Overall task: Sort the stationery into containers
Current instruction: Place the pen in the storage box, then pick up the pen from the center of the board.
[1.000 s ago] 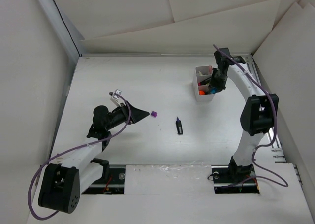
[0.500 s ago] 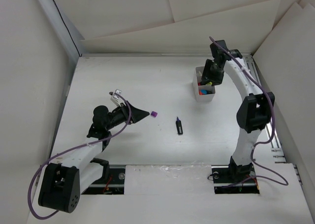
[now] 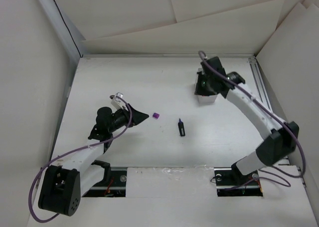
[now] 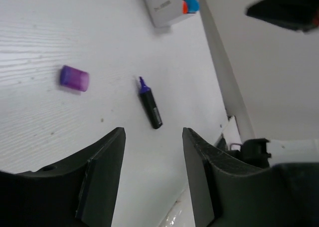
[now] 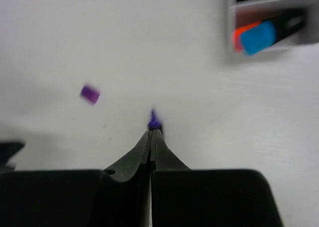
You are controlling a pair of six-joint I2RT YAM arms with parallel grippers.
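The right gripper (image 5: pixel 152 134) is clenched, its two black tapered fingers pressed flat together with nothing between them. It hangs over the white box (image 3: pixel 207 100) at the far right of the table, and from above it hides most of that box. The left gripper (image 4: pixel 153 133) is released: its blunt, matte black fingers (image 4: pixel 107 162) stand apart with only bare table between them, and they point toward the middle of the table.

Just beyond the left fingertips lies a small purple cap (image 4: pixel 75 78), a stubby translucent cylinder on its side. Near it, to its right and not touching it, lies a highlighter (image 4: pixel 150 103) with a short black barrel and a bare purple tip, uncapped.

The box has thin white plastic walls (image 5: pixel 232 27) and inner dividers. One compartment holds markers with an orange cap (image 5: pixel 240 36) and a blue cap (image 5: pixel 259 37) side by side; next to it I can see pink and yellow, though they blur at the edge.

The table (image 3: pixel 124 77) is white with a faint grain, boxed in by pale boards. A purple cable (image 3: pixel 34 187) loops along the left arm.
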